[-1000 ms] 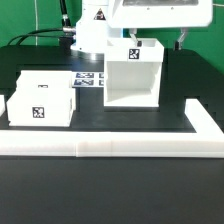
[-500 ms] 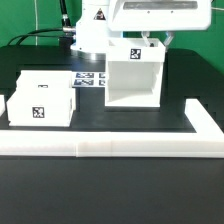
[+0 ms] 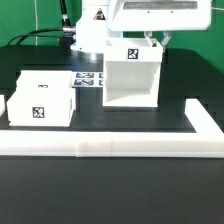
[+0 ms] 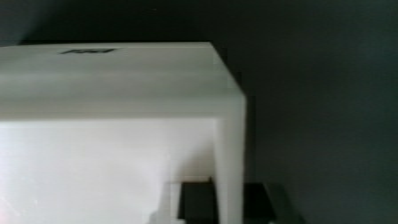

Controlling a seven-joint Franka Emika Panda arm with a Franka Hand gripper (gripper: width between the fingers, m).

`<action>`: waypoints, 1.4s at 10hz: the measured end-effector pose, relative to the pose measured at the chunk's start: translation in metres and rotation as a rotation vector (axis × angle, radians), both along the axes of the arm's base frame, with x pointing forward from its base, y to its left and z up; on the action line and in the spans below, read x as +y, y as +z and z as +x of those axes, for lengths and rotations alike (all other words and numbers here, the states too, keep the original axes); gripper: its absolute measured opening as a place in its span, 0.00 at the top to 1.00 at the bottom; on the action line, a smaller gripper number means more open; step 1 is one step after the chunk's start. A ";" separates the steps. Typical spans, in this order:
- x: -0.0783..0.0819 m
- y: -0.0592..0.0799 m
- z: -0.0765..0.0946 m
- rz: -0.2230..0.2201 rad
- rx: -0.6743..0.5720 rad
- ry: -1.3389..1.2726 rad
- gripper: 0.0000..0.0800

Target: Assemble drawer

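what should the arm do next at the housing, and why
Probably shift the drawer housing that the gripper holds by the wall. In the wrist view its dark fingers sit either side of that thin wall, clamped on it. The tray box lies apart on the exterior view's left, so the housing likely needs steadying or shifting first.

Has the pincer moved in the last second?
Yes: the pincer shifted slightly down, to the rear top edge of the drawer housing, which stayed put.
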State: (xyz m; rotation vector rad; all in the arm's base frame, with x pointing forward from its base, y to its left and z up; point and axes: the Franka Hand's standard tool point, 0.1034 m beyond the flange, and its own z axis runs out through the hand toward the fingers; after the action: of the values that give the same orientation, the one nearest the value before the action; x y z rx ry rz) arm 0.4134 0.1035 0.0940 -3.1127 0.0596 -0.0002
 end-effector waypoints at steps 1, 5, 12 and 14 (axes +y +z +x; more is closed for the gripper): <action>0.000 0.000 0.000 0.000 0.000 0.000 0.95; -0.009 0.000 0.037 0.009 -0.024 0.053 0.95; -0.014 0.003 0.156 0.035 -0.190 0.033 0.95; -0.013 0.004 0.156 0.036 -0.197 0.035 0.95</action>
State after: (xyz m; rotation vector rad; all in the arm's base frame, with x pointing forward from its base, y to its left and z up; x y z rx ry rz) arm 0.5698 0.0908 0.0981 -3.0589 0.0007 -0.3005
